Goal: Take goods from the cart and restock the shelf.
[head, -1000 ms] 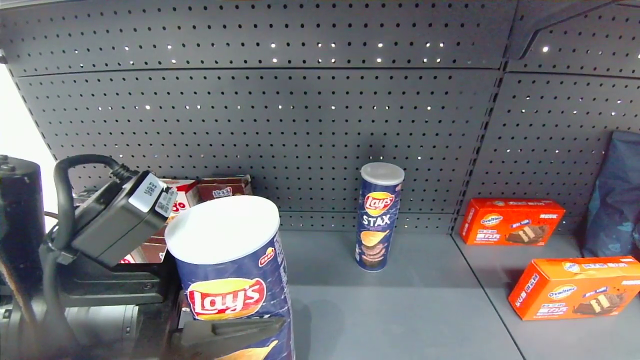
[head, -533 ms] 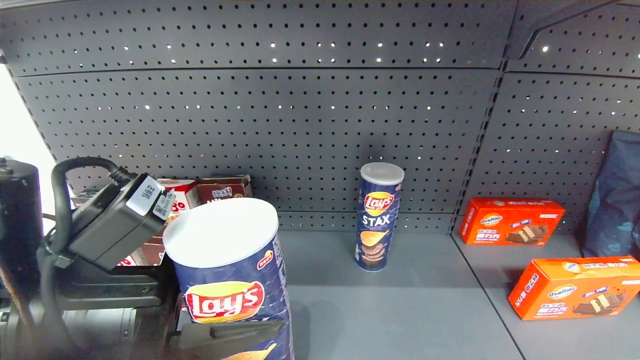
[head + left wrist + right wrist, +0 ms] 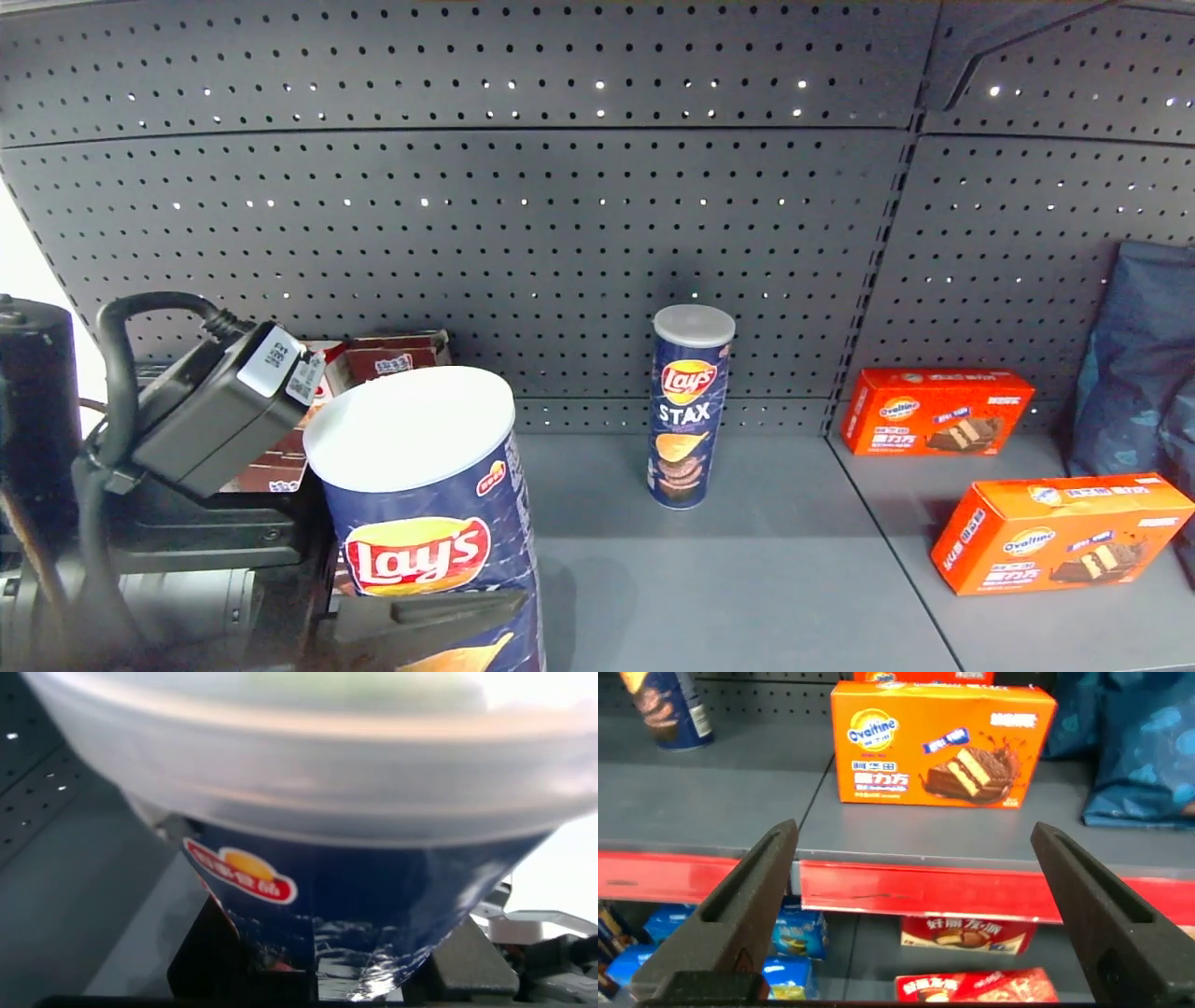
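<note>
The grey shelf (image 3: 747,579) carries an upright chip can (image 3: 691,406), standing beyond the left gripper's (image 3: 425,602) jaws and off to their right. Brown boxes (image 3: 392,355) lie behind those jaws. The near orange box (image 3: 941,742) sits straight ahead of the right gripper's (image 3: 913,833) spread jaws, with the far orange box (image 3: 936,411) behind it and a blue bag (image 3: 1134,364) to their right.

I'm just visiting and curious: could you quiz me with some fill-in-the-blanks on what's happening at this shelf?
The left gripper holds a blue chip can with a ____ lid.
The second chip can stands ____ on the shelf.
To its right lie ____ orange boxes.
On the right gripper the jaws stand ____.
Missing words: white, upright, two, open.
</note>
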